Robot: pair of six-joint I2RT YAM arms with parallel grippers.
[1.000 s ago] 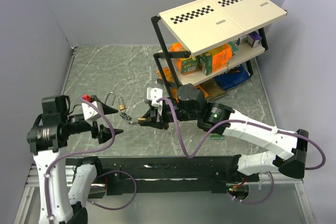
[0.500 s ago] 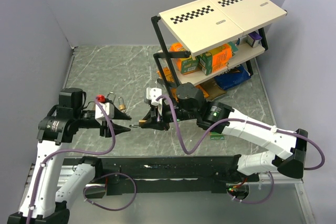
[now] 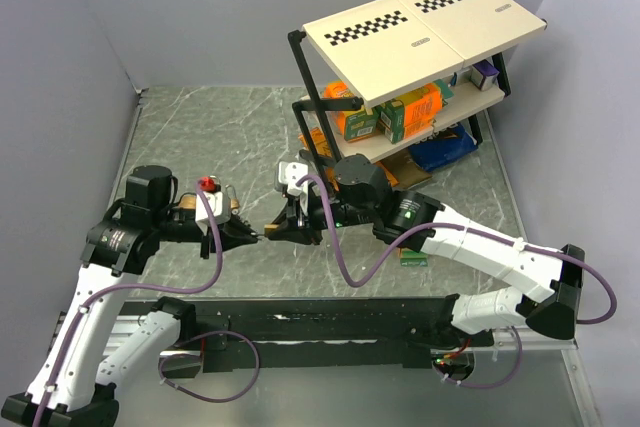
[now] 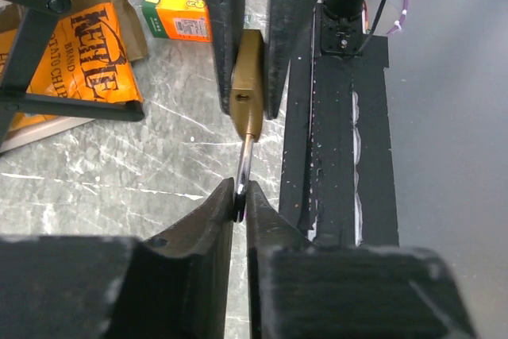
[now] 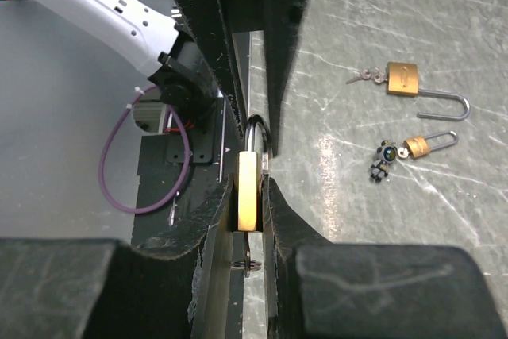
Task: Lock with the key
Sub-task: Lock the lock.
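A brass padlock (image 4: 248, 85) is held up off the table with my right gripper (image 5: 250, 186) shut on its body (image 5: 248, 204). Its silver shackle (image 4: 245, 160) sticks out toward my left gripper (image 4: 240, 194), which is shut on the shackle. The two grippers face each other tip to tip near the table's front middle, left gripper (image 3: 256, 235) and right gripper (image 3: 277, 231). In the right wrist view the left gripper's black fingers (image 5: 202, 21) close around a curved metal piece (image 5: 255, 136) beyond the padlock.
Two other padlocks lie on the marble table, a large one (image 5: 405, 81) with an open shackle and a small one (image 5: 421, 146) with a charm. A shelf rack (image 3: 400, 77) with boxes stands at the back right. A chips bag (image 4: 79, 69) and yellow box (image 4: 178, 17) lie beneath it.
My left arm has swung right to the held padlock, and its jaws have gone from wide open to shut on the shackle. The right arm has barely moved.
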